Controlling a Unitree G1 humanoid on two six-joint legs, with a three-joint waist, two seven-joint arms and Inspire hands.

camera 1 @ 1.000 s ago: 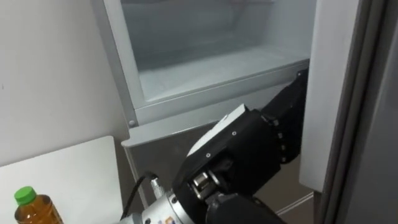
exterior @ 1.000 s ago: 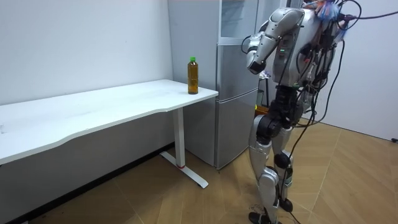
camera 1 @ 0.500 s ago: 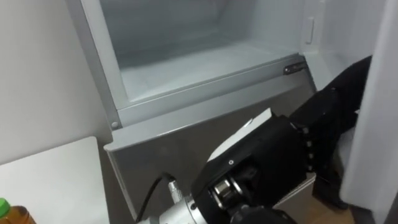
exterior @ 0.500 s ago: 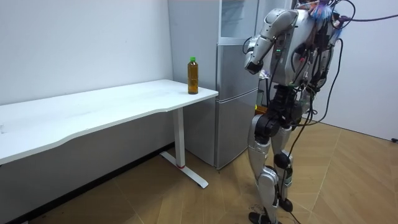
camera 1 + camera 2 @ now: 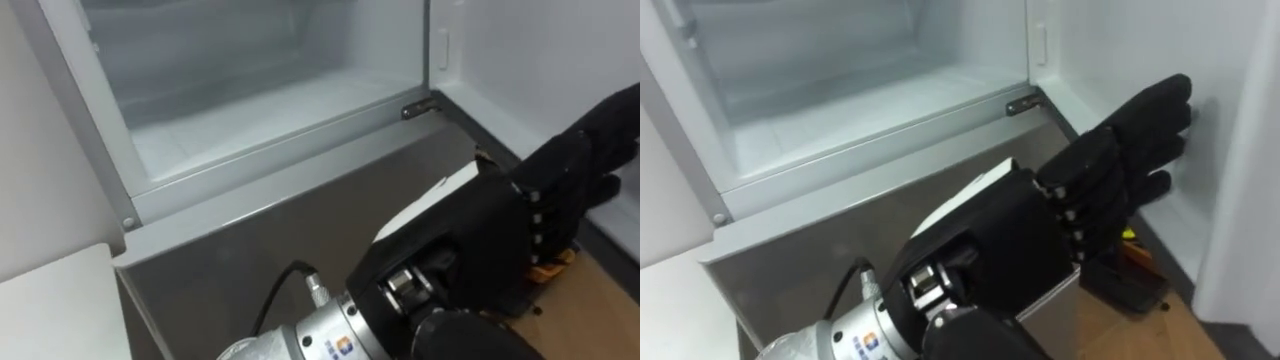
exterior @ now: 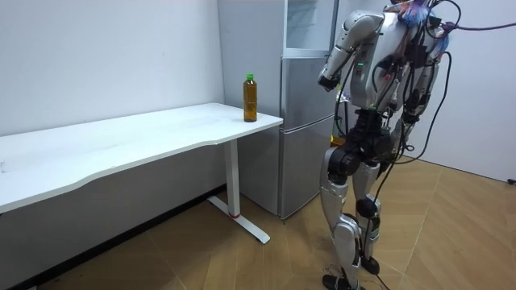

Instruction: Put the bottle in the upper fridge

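The amber bottle with a green cap [image 6: 251, 97] stands upright on the end of the white table [image 6: 161, 133] nearest the fridge. I stand in front of the grey fridge [image 6: 305, 121]. Its upper compartment [image 5: 260, 110] is open, and its white shelf is bare. My left hand [image 5: 480, 250] is raised in front of the fridge and holds nothing. Its straight fingers [image 5: 1140, 130] reach right to the inner face of the open upper door [image 5: 1240, 150]; I cannot tell whether they touch it. My right arm [image 6: 421, 84] hangs on the far side of my body.
The shut lower fridge door [image 5: 280, 230] is right below the hand. A corner of the table [image 5: 50, 310] shows at the lower left. Wooden floor [image 6: 451, 234] lies open behind me, with a white wall to the left of the fridge.
My head has turned right, so the bottle has slipped out of the eye view. The left hand has risen and stretched further right along the open door.
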